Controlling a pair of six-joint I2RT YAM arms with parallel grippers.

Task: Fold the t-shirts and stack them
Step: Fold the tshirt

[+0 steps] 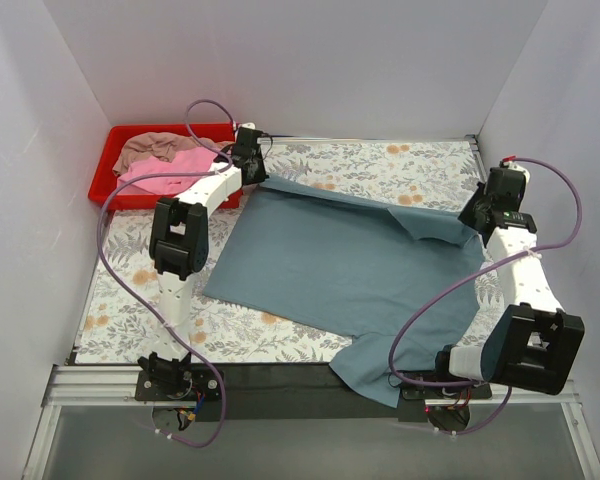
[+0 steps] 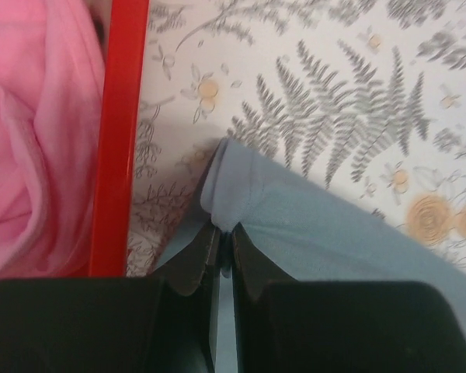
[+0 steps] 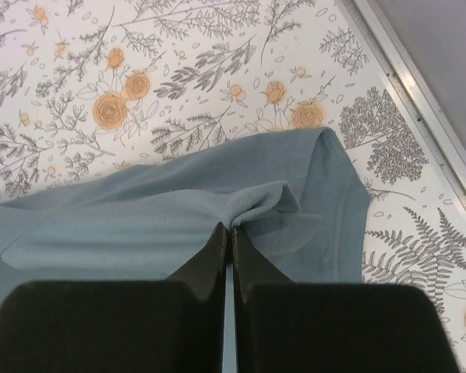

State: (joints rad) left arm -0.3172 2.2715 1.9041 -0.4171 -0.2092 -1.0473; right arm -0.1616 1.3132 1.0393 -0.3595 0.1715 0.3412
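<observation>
Blue-grey t-shirt [image 1: 330, 265] lies spread on the table [image 1: 430, 165], its near corner draping off the front edge. We have the left gripper [image 2: 224, 231] and right gripper [image 3: 228, 230] each clenched on a far corner. No fold yet, no stack. Pink t-shirt [image 1: 170, 172] and beige t-shirt [image 1: 152, 148] sit bunched in the red tray [image 1: 105, 185]. The draped corner is partly hidden by our right arm, and we can't tell how much beige lies under pink.

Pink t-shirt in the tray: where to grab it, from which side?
Probably pinch a raised fold near the middle of the pink t-shirt, coming straight down. It lies crumpled in the red tray, whose walls block a side approach; the beige t-shirt bunches at its far side. The left gripper is nearest but shut on the blue-grey t-shirt.
</observation>
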